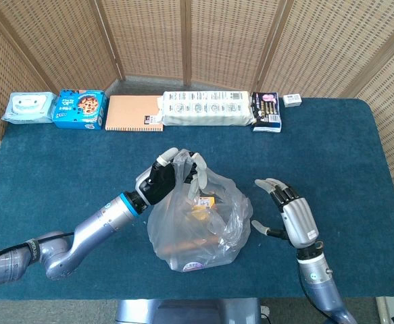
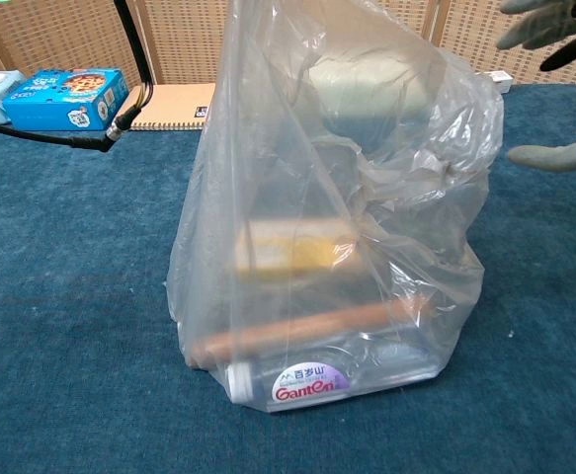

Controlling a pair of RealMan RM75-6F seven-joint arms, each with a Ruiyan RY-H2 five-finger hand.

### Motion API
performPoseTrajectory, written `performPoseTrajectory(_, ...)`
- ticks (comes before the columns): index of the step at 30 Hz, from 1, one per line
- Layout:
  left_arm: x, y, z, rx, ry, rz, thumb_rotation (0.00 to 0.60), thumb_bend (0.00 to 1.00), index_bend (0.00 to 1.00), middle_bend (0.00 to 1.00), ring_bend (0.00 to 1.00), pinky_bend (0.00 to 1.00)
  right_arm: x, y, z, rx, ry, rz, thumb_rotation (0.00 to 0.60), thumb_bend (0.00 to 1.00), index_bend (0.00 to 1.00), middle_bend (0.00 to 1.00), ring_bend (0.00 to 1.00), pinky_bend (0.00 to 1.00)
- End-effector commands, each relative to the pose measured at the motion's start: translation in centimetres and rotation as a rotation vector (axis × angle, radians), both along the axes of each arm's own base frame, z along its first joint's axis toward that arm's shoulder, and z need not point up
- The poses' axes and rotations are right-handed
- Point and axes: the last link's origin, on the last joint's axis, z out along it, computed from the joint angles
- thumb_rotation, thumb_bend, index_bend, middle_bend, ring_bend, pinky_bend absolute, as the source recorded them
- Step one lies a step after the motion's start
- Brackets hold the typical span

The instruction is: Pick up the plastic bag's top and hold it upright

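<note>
My left hand (image 1: 171, 174) pinches the top of the bag (image 1: 197, 223), its fingers (image 1: 198, 164) hooked into the gathered plastic near the middle of the worktop (image 1: 332, 148). From that grip the film is drawn up into a peak, so in the chest view the bag stands as a tall tent with its base flat on the blue cloth. Inside I can make out a bottle (image 2: 307, 380) lying along the bottom with its label facing the chest camera, and a yellow pack (image 2: 297, 247) above it; other contents are too blurred by the plastic to name.

My right hand (image 1: 292, 214) hovers just beside the bag, fingers spread, holding nothing and not touching the film as far as I can tell.

I judge the pick-up of the top as done and the bag close to upright, though the right shoulder of the plastic sags in loose folds. What is left, I think, is to steady the lift so the whole top stands straight, perhaps with the right hand taking the slack side.

Along the far edge sit a wipes pack (image 1: 28, 106), a cookie box (image 1: 80, 109), a notebook (image 1: 134, 113) and a long white pack (image 1: 207, 108).
</note>
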Motion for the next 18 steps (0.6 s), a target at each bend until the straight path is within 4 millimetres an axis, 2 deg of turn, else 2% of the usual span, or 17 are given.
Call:
performPoseTrajectory(1,0.1,0.1,0.0,0.001,0.001,0.001,0.0,0.38,0.44,0.57,0.63,0.63,0.6,-0.4,-0.3,0.007,-0.024,0.007,0.6,0.12,0.17,0.25,0.21,0.23)
performPoseTrajectory(18,0.7,0.3,-0.5,-0.002,0.006,-0.007,0.0,0.38,0.44,0.57,0.63,0.63,4.5,-1.3,-2.3,0.099,-0.188,0.027,0.6,0.1,0.18,0.25,0.21,0.21)
